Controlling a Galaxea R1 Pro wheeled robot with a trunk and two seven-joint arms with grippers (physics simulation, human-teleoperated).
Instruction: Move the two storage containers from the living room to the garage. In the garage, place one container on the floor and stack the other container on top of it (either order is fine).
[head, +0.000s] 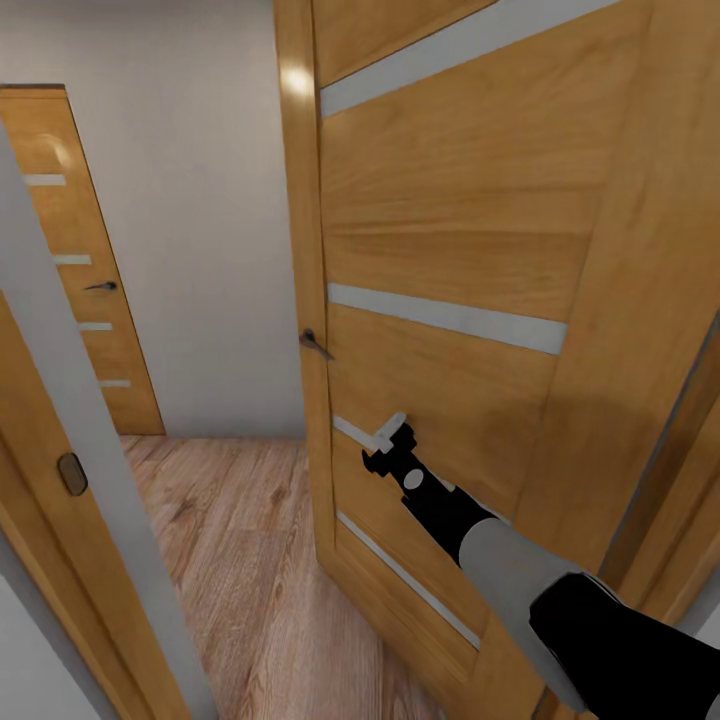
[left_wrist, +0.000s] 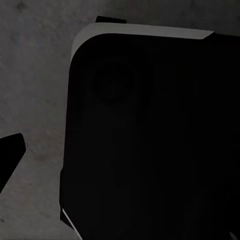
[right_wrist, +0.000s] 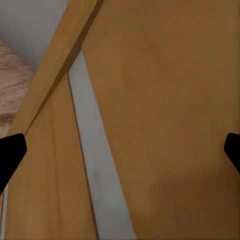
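Observation:
The two storage containers are out of view, and so is the garage. My right gripper (head: 388, 445) is stretched forward on its arm and sits right against the lower part of an orange-brown wooden door (head: 450, 250). In the right wrist view the right gripper (right_wrist: 120, 150) is open, its black fingertips (right_wrist: 11, 152) wide apart at the picture's edges, with the door's wood and a grey inlay strip (right_wrist: 95, 165) close in front. My left gripper (left_wrist: 120, 150) shows one black fingertip (left_wrist: 11, 149) beside a dark rounded part of the robot's body (left_wrist: 150, 135).
The door stands ajar, its dark handle (head: 315, 343) on the edge facing me. A door frame (head: 60, 420) rises close at the left. Beyond lies a light wood plank passage (head: 240, 560), a white wall (head: 210, 230) and a second wooden door (head: 85, 280).

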